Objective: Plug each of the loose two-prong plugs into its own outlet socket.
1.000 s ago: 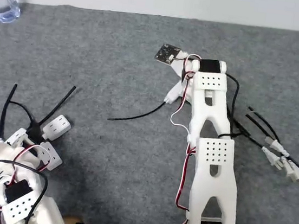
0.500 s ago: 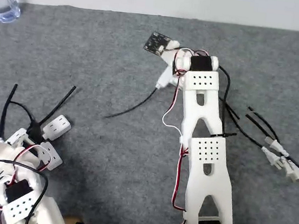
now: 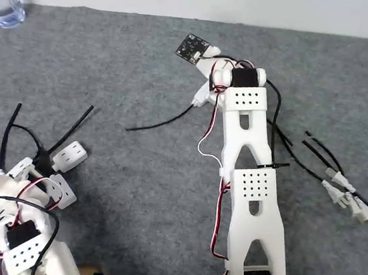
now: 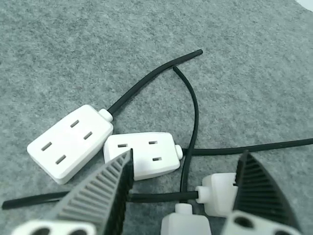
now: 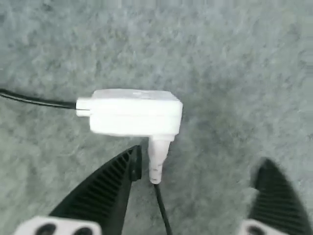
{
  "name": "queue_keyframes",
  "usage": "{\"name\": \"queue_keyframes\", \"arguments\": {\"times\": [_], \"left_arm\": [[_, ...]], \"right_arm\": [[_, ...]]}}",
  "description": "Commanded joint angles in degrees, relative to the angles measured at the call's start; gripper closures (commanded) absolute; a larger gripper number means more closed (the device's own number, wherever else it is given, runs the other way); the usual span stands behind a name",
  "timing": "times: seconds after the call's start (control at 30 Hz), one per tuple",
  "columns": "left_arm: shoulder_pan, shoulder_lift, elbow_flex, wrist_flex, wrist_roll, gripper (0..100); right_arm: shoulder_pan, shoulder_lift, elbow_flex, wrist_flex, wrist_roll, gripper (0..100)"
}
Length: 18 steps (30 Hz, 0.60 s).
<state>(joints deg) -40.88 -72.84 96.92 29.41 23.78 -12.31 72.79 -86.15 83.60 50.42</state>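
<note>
On grey carpet, a white socket block [image 5: 132,111] with a black cord lies just beyond my right gripper [image 5: 200,166], which is open. A small white plug [image 5: 155,156] butts against the block beside one fingertip; I cannot tell if it is seated. From above, this white piece [image 3: 199,99] sits at the right gripper [image 3: 206,92] at the back middle. Four loose white plugs [image 3: 340,181] [image 3: 363,212] lie at the far right. My left gripper [image 4: 181,196] hangs open over a cluster of white socket blocks [image 4: 71,142] [image 4: 142,154] and tangled black cords at the front left.
A clear bottle [image 3: 2,1] stands at the back left corner by the white wall. Black cords [image 3: 307,149] trail across the carpet right of the right arm. Bare carpet [image 3: 143,193] lies between the two arms.
The right arm has swung left and farther back, and the white piece with its black cord has shifted the same way. The left arm has stayed still.
</note>
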Motion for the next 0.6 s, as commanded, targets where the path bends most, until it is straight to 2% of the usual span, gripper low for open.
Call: {"name": "queue_keyframes", "arguments": {"times": [0.0,0.2,0.27,0.37,0.5,0.57], "left_arm": [[0.35,-0.09,-0.31,-0.97,-0.18,68],[0.44,-0.09,-0.31,-0.97,-0.18,68],[0.44,-0.09,-0.31,-1.05,-0.18,68],[0.0,-0.09,-0.66,-1.32,-0.18,68],[-3.87,-0.09,-2.59,-1.05,-0.53,68],[-5.63,-0.09,-3.74,-0.97,-3.96,68]], "right_arm": [[-0.13,-5.67,-1.93,4.79,-0.53,58.9],[0.04,-17.45,-1.67,19.56,-0.7,60.3],[1.54,-21.23,0.09,19.74,-3.43,62.7],[4.53,-27.56,7.03,19.74,-9.76,68.2],[6.9,-38.02,22.95,19.65,-11.16,76.4],[7.08,-43.91,32.09,19.56,-11.16,78.4]]}}
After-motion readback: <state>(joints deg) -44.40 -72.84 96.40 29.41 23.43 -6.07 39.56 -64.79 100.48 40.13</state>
